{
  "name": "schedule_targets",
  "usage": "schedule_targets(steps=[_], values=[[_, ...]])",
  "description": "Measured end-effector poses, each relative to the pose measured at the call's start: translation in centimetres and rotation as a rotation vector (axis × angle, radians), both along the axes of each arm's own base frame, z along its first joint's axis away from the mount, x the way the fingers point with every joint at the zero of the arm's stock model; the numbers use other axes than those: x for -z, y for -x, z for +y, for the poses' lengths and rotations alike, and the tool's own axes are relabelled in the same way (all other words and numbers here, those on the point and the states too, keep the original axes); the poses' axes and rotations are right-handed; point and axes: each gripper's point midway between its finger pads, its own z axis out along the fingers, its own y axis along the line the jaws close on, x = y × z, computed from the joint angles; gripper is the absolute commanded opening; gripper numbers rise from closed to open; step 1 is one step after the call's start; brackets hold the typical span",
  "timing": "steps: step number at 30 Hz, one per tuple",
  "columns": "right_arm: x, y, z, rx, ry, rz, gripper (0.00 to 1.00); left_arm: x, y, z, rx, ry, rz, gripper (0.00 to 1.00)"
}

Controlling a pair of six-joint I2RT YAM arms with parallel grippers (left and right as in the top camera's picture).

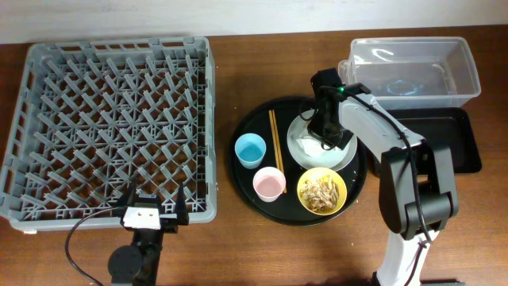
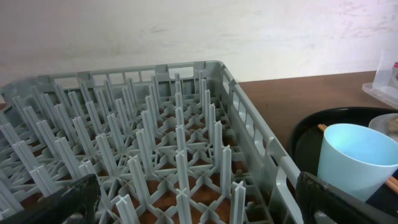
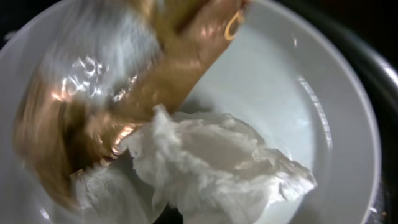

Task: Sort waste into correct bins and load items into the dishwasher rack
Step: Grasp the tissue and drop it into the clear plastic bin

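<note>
Right wrist: crumpled white paper napkin [image 3: 211,168] with brown-gold wrapper [image 3: 143,106], we judge light and soft; pinch a raised fold; how the right gripper [image 1: 326,129] stands we cannot tell.

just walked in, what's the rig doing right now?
The right gripper is down over the white plate on the round black tray, right at the crumpled napkin and brown-gold wrapper lying on it. I cannot tell whether it has gripped them. The left gripper sits open at the near edge of the dishwasher rack, which holds nothing yet. The blue cup, pink cup, chopsticks and yellow bowl of scraps are on the round tray.
</note>
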Motion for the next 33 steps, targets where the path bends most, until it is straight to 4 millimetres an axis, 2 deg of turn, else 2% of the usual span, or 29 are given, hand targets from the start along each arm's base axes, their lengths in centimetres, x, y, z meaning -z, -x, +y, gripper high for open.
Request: schedule_targets(steps=[3, 6, 7, 9, 10, 11, 14, 15, 17, 18, 19, 21, 22, 24, 26, 27, 29, 31, 32, 33], values=[[-2.7, -0.7, 1.5, -0.134, -0.063, 0.001, 0.04, 0.0, 0.0, 0.0, 0.000, 0.000, 0.000, 1.00], [-10.3, -2.9, 2.4, -0.240, -0.085, -0.106, 0.04, 0.0, 0.0, 0.0, 0.000, 0.000, 0.000, 1.00], [-13.5, -3.9, 2.4, -0.256, -0.076, -0.183, 0.04, 0.0, 0.0, 0.0, 0.000, 0.000, 0.000, 1.00], [-17.4, -5.0, 1.7, -0.256, -0.041, -0.285, 0.04, 0.0, 0.0, 0.0, 0.000, 0.000, 0.000, 1.00], [-19.1, -5.8, 0.8, -0.237, -0.016, -0.343, 0.04, 0.0, 0.0, 0.0, 0.000, 0.000, 0.000, 1.00], [-19.7, -6.5, -0.7, -0.206, 0.013, -0.372, 0.04, 0.0, 0.0, 0.0, 0.000, 0.000, 0.000, 1.00], [-20.3, -9.1, -7.1, -0.060, 0.098, -0.450, 0.04, 0.0, 0.0, 0.0, 0.000, 0.000, 0.000, 1.00], [-20.9, -11.2, -11.1, 0.027, 0.136, -0.526, 0.04, 0.0, 0.0, 0.0, 0.000, 0.000, 0.000, 1.00], [-20.5, -12.5, -14.6, 0.096, 0.170, -0.558, 0.04, 0.0, 0.0, 0.0, 0.000, 0.000, 0.000, 1.00], [-19.9, -13.5, -16.3, 0.129, 0.189, -0.579, 0.09, 0.0, 0.0, 0.0, 0.000, 0.000, 0.000, 1.00], [-18.4, -13.9, -17.7, 0.153, 0.203, -0.558, 0.33, 0.0, 0.0, 0.0, 0.000, 0.000, 0.000, 1.00], [-15.6, -14.8, -19.3, 0.175, 0.219, -0.526, 0.97, 0.0, 0.0, 0.0, 0.000, 0.000, 0.000, 1.00], [-13.6, -15.0, -19.8, 0.169, 0.225, -0.491, 0.99, 0.0, 0.0, 0.0, 0.000, 0.000, 0.000, 1.00], [-11.8, -15.2, -20.1, 0.130, 0.239, -0.455, 0.98, 0.0, 0.0, 0.0, 0.000, 0.000, 0.000, 1.00], [-11.8, -15.1, -20.0, 0.099, 0.249, -0.443, 0.99, 0.0, 0.0, 0.0, 0.000, 0.000, 0.000, 1.00], [-12.0, -14.4, -19.8, 0.082, 0.243, -0.415, 0.99, 0.0, 0.0, 0.0, 0.000, 0.000, 0.000, 1.00], [-13.2, -12.1, -17.9, 0.036, 0.150, -0.337, 0.99, 0.0, 0.0, 0.0, 0.000, 0.000, -0.001, 1.00], [-16.8, -10.0, -15.0, -0.013, 0.028, -0.345, 0.97, 0.0, 0.0, 0.0, 0.000, 0.000, 0.000, 1.00], [-20.2, -8.8, -12.5, -0.056, -0.030, -0.384, 0.69, 0.0, 0.0, 0.0, 0.000, 0.000, 0.000, 1.00], [-21.8, -8.0, -10.3, -0.099, -0.057, -0.402, 0.62, 0.0, 0.0, 0.0, 0.000, 0.000, 0.000, 1.00]])
